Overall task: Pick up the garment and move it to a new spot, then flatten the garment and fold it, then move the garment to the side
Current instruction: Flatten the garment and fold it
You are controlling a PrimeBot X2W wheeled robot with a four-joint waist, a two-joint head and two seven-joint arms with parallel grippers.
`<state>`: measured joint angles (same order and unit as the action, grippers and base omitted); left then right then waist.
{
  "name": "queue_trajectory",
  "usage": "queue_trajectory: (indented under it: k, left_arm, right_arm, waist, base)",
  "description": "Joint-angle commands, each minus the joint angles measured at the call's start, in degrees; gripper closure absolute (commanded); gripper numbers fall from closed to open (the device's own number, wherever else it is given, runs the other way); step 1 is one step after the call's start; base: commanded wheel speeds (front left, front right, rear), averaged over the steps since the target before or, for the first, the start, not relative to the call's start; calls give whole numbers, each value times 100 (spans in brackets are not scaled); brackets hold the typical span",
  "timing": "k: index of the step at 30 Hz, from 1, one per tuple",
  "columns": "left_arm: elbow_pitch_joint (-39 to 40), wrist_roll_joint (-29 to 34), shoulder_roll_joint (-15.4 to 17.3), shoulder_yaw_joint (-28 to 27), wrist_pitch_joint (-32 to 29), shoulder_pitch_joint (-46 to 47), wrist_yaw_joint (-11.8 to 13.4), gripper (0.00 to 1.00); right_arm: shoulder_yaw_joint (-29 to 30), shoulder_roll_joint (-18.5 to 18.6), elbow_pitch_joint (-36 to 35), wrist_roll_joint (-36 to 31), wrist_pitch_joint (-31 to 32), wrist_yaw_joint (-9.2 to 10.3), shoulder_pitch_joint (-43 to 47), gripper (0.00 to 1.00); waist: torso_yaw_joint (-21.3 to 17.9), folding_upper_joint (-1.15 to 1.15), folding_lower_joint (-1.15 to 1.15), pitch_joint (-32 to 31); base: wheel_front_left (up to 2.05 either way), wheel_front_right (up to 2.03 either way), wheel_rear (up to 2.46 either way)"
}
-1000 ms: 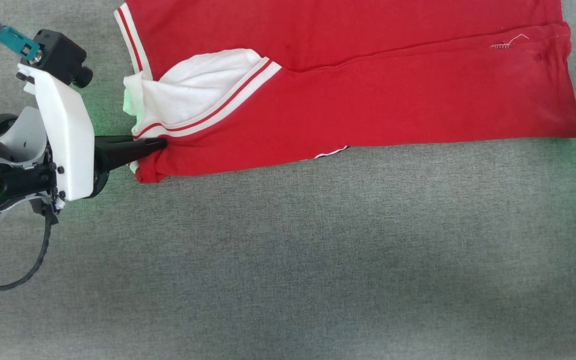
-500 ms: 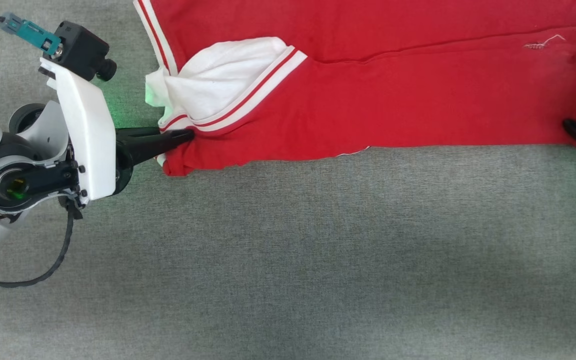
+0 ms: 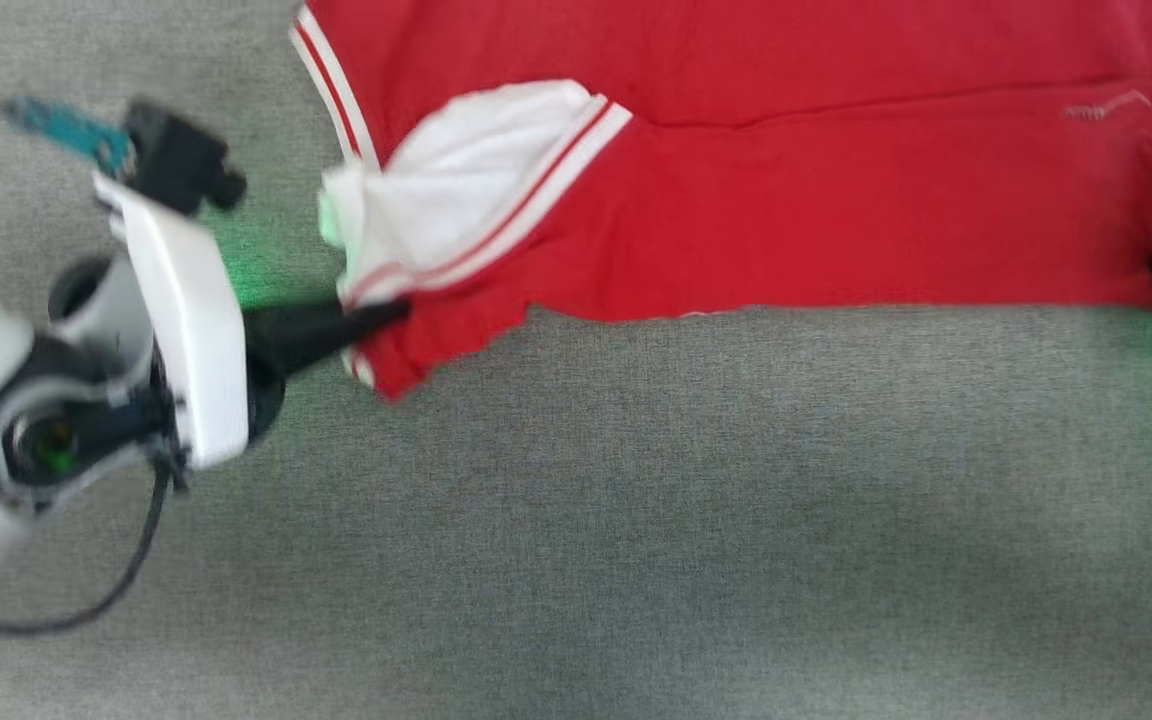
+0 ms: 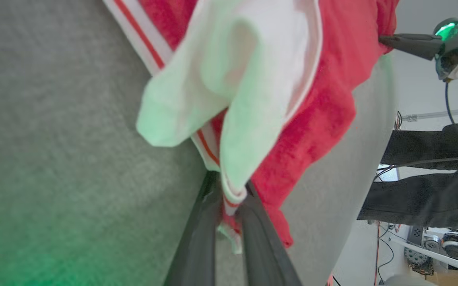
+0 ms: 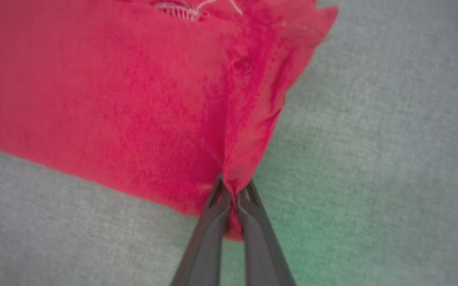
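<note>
The garment [image 3: 786, 200] is laid folded across the top of the grey cloth surface [image 3: 636, 520] in the head view. Its upper part is cut off by the frame top, and its right end reaches the frame edge. The near edge runs approx. straight left to right, except at the left corner, which is drawn down toward the robot into a point. A white sleeve end [image 3: 456, 170] w/ red stripe trim is bunched at the left end. Wide bare surface is seen below the near edge, plus a strip left of the garment.

The left gripper [image 3: 391, 312] is clamped on the lower-left corner. In the left wrist view the striped white hem is pinched between the two fingers [image 4: 197, 238]. The right gripper [image 5: 233, 186] is closed on the lower-right corner, w/ red fabric gathered into a crease at the tips. In the head view just its tip is seen, at the right frame edge.

The head view is blurred, esp. the left arm. Small white stitching [image 5: 181, 10] near the right end cannot be read. Dark shapes and cables past the surface edge in the left wrist view cannot be identified.
</note>
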<state>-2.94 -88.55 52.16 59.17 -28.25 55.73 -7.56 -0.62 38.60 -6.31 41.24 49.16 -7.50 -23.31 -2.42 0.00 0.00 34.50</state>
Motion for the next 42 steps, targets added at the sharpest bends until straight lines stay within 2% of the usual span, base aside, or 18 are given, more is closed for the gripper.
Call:
queue_trajectory:
  k: [1,7,12,18,19,20,21,23,24,25,30,33,36,38,42]
  left_arm:
    - [39,1,43,161,-25,-276,22,100]
    - [916,-122,685,89,371,-781,20,100]
    - [1549,-126,1142,172,636,-1253,19,100]
    - [1739,-37,1325,192,1010,-1544,18,100]
    - [1717,21,1314,188,1079,-1563,18,100]
    - [1683,89,1283,162,1186,-1572,18,88]
    - [1628,100,1240,123,1317,-1596,18,65]
    - [1584,109,1192,88,1490,-1634,18,53]
    - [1558,163,1214,47,1587,-1619,18,22]
    - [1527,178,1240,5,1684,-1624,18,0]
    - [1419,210,1429,-266,2220,-1615,25,0]
    - [1251,240,1409,-486,2588,-1489,117,0]
    - [851,262,1254,-843,3162,-1292,298,0]
    - [461,530,1153,-1025,3494,-1072,440,0]
    - [-395,799,772,-1288,3846,-522,592,0]
  right_arm:
    - [11,20,-25,41,24,2,176,100]
    - [311,46,-616,72,159,2,1104,100]
    - [656,-111,-1056,44,262,2,1904,100]
    - [922,-353,-1391,-27,143,2,2275,100]
    - [946,-379,-1414,-65,64,2,2241,63]
    - [939,-393,-1429,-111,-29,2,2189,7]
    - [952,-446,-1409,-134,-124,2,2147,0]
    - [972,-499,-1376,-230,-317,2,2102,0]
    - [1000,-536,-1356,-272,-428,2,2058,0]
    - [1022,-589,-1329,-310,-545,2,2009,0]
    - [974,-788,-1346,-622,-1416,2,1693,0]
    - [902,-939,-1292,-779,-1892,2,1514,0]
    - [747,-1288,-1145,-993,-2720,2,1216,0]
    - [634,-1635,-940,-1097,-3292,2,997,0]
    - [265,-2146,-475,-1410,-4352,2,659,0]
  waist:
    - [9,0,0,-43]
    - [17,0,0,-177]
    - [10,0,0,-224]
    - [-20,0,0,-226]
    - [-26,0,0,-230]
    - [-33,0,0,-240]
    - [-32,0,0,-250]
    - [-34,0,0,-276]
    - [-34,0,0,-289]
    - [-39,0,0,-309]
    - [-113,0,0,-409]
    - [-163,0,0,-439]
    - [-278,0,0,-437]
    - [-410,0,0,-421]
    - [-758,0,0,-383]
  base:
    - [0,0,0]
    - [0,0,0]
    - [0,0,0]
    - [0,0,0]
    - [0,0,0]
    - [0,0,0]
    - [0,0,0]
    - [0,0,0]
    - [0,0,0]
    - [0,0,0]
    - [0,0,0]
    - [0,0,0]
    - [0,0,0]
    - [0,0,0]
    - [0,0,0]
